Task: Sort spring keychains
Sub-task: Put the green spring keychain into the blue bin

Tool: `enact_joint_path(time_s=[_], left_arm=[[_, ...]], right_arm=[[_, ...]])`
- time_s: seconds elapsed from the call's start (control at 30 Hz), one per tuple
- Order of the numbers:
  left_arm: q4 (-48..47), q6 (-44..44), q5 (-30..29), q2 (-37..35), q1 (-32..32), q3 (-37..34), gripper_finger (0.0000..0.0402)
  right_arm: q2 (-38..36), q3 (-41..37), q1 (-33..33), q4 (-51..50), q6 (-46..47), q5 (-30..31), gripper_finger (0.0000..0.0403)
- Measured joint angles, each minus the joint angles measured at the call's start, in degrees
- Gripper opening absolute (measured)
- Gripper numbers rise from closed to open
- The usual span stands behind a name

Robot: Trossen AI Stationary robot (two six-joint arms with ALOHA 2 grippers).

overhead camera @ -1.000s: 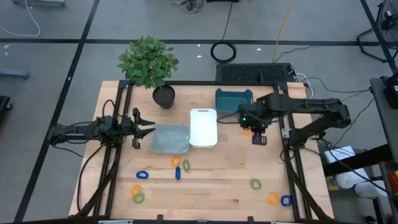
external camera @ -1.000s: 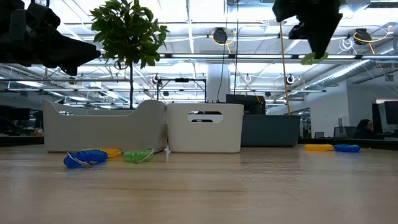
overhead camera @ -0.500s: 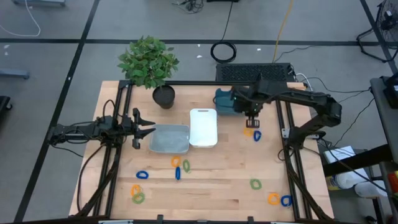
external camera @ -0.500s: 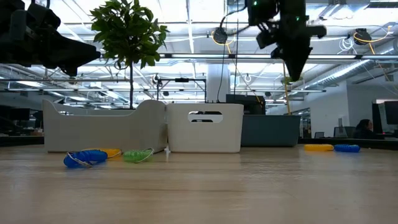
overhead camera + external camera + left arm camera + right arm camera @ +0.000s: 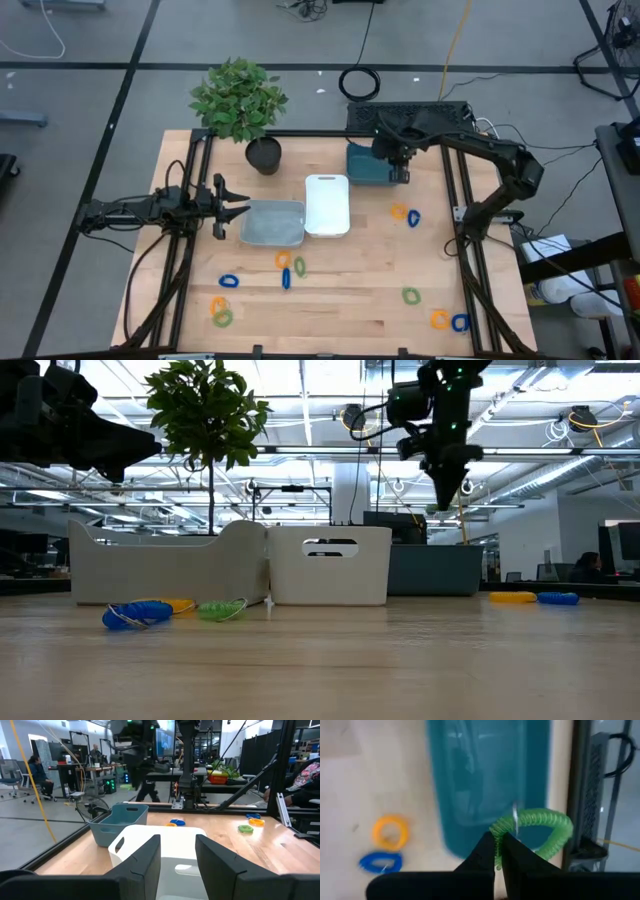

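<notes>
The right gripper [image 5: 498, 851] has swung from mid-table to above the teal bin [image 5: 372, 162] at the table's back edge, jaws clamped on a green spring keychain [image 5: 535, 832] hanging directly over it.

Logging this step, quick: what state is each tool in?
Left tool: open, empty.
Right tool: shut on green keychain.
</notes>
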State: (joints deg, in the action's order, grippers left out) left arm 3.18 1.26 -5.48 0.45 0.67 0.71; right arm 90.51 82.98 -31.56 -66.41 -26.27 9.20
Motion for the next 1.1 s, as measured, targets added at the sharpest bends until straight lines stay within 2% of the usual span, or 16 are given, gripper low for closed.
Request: enact_joint_path(time_s=[0.3, 0.67, 0.93, 1.1], left_arm=[[0.0, -0.01, 0.0, 0.0, 0.0, 0.0, 0.0131], [0.0, -0.01, 0.0, 0.02, 0.0, -0.02, 0.0131], [0.03, -0.01, 0.0, 0.02, 0.0, -0.01, 0.0131], [0.02, -0.02, 0.0, 0.01, 0.0, 0.0, 0.0131]], right_arm=[[6.54, 0.07, -5.01, 1.96, -1.67, -0.02, 0.0], [13.51, -0.01, -5.2, 5.26, -1.18, -0.67, 0.0], [14.42, -4.58, -4.69, 12.55, -1.03, -3.33, 0.0], [14.44, -6.04, -4.73, 13.54, -1.08, -3.32, 0.0]])
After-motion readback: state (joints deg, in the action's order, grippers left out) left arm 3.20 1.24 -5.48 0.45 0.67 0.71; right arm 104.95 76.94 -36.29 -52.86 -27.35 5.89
